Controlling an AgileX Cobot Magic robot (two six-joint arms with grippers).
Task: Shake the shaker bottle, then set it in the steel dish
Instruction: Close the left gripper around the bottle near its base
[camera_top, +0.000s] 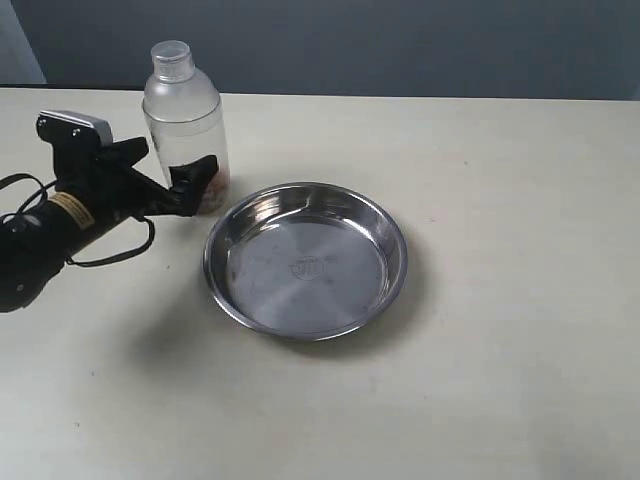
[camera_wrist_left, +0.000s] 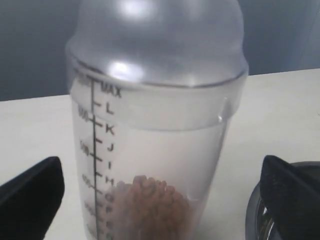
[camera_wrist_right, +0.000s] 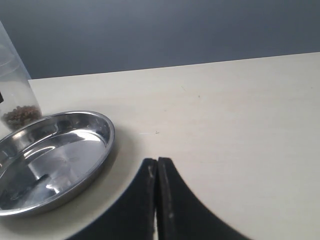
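Observation:
The shaker bottle (camera_top: 185, 115) stands upright on the table just left of the steel dish (camera_top: 305, 265), with brown granules at its bottom. My left gripper (camera_top: 172, 160) is open, one black finger on each side of the bottle's lower body. In the left wrist view the shaker bottle (camera_wrist_left: 155, 125) fills the space between the fingertips (camera_wrist_left: 40, 185), with a gap showing on both sides. My right gripper (camera_wrist_right: 157, 162) is shut with nothing in it, high over the table beside the steel dish (camera_wrist_right: 50, 155). It does not show in the exterior view.
A dark wall runs behind the table's far edge (camera_top: 400, 97). The pale tabletop (camera_top: 520, 300) stretches right of and in front of the dish. A cable (camera_top: 110, 255) loops by the left arm.

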